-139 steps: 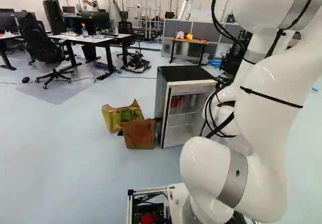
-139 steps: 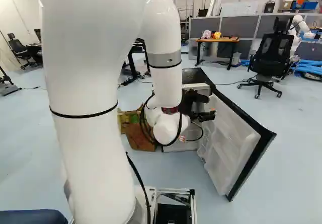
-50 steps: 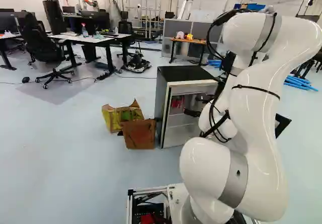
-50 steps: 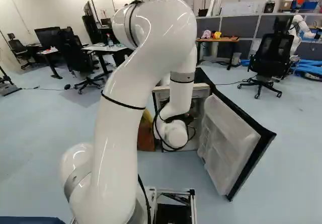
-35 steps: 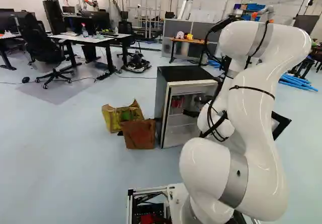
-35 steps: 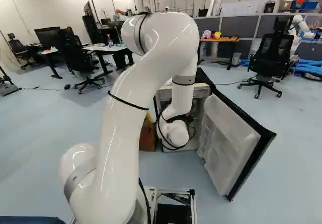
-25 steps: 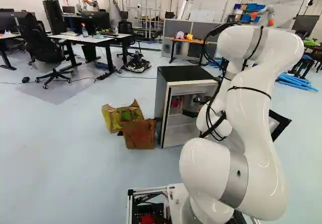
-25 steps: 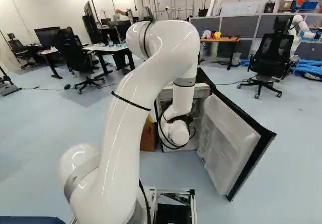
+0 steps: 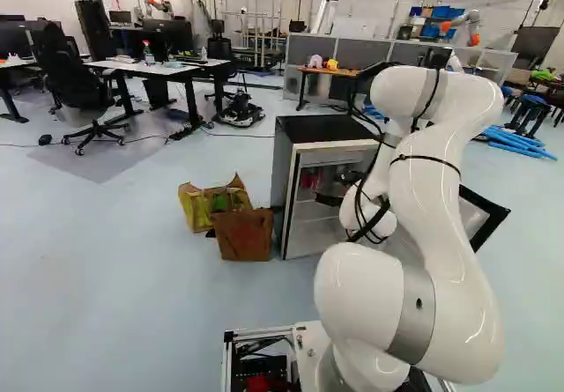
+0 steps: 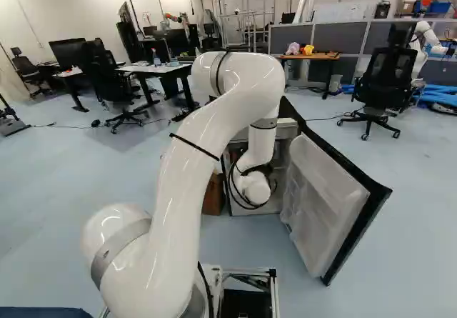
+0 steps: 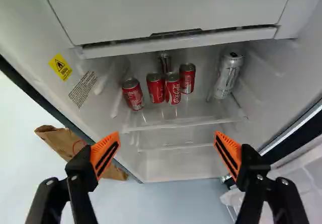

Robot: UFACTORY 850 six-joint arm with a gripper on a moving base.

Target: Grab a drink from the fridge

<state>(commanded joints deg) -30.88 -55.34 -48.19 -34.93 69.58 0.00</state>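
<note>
Red can (image 11: 173, 90): showing "Coca-Cola" in white;
Yellow sticker (image 11: 61, 67): displaying a flame-in-triangle warning sign on the fridge wall (image 11: 32, 38)

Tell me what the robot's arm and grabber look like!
The arm is shiny white and rounded, with grey bands, thin black straps and black cables. The gripper is black, with two fingers and orange pads with dark stripes.

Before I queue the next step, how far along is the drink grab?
Done: fridge door is wide open, and the gripper faces the opening. In hand: looks like the approach; gripper open, nothing between its fingers, red cans and a tall silver can ahead of it on the shelf. Left: reach a can, close on it, bring it out.
</note>
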